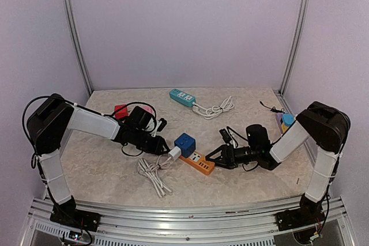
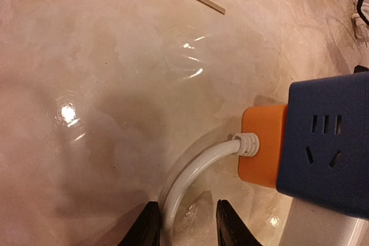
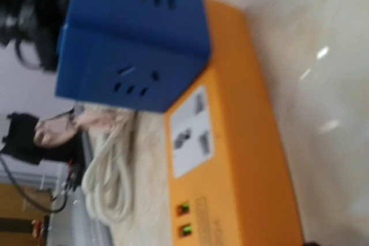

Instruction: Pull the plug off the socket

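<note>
A blue cube plug sits on the left end of the orange socket strip. The strip's white cord curves out of its end and lies coiled on the table. My left gripper straddles that cord just left of the strip, its jaws narrowed, with a gap still showing on one side. At the strip's right end my right gripper stands open; its fingers are out of the right wrist view.
A teal power strip with a bundled white cord lies at the back. Red and pink items sit behind the left arm, coloured blocks at the right wall. A small stick lies on the marbled table.
</note>
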Controlling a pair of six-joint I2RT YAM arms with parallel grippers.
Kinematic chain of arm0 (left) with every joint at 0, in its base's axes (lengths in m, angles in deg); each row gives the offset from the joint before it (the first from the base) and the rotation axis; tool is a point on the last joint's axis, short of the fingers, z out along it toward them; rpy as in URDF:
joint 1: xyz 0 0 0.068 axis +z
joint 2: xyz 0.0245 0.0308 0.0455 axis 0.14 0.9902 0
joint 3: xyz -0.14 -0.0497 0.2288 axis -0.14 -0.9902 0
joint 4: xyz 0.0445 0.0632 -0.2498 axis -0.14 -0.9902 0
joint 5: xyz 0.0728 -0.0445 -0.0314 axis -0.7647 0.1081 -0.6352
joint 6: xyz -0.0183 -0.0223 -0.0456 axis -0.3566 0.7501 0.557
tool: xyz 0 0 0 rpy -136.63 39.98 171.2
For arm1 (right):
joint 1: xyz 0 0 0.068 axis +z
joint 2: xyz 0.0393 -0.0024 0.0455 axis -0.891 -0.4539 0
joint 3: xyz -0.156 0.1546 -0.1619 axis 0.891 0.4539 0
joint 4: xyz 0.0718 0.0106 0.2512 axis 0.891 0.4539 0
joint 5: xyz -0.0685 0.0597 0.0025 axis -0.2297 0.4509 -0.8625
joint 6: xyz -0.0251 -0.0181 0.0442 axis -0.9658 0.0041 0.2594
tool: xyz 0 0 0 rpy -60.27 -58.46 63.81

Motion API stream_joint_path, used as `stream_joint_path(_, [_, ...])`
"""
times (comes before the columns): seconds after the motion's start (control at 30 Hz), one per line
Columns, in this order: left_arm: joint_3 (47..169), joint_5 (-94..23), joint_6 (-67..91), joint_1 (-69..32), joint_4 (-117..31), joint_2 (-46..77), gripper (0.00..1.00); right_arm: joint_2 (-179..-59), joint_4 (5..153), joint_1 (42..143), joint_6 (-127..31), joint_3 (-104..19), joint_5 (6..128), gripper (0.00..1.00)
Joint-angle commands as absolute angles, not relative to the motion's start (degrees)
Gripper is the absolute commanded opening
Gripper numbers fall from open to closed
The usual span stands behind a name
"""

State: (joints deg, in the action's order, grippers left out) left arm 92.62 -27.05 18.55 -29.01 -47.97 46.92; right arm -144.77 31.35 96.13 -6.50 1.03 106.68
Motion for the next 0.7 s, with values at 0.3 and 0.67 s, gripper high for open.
stream_joint_path(0.3, [91.0, -27.3, 15.1, -25.7, -46.9, 40.4, 0.50, -128.2, 55.4, 98.8, -23.9, -4.5, 94.7, 0.83])
stream_joint_path(0.67, [74.9, -29.0, 13.3, -27.7, -39.2, 16.3, 0.72, -128.3, 78.1, 102.2, -41.2, -21.2, 81.8, 0.87])
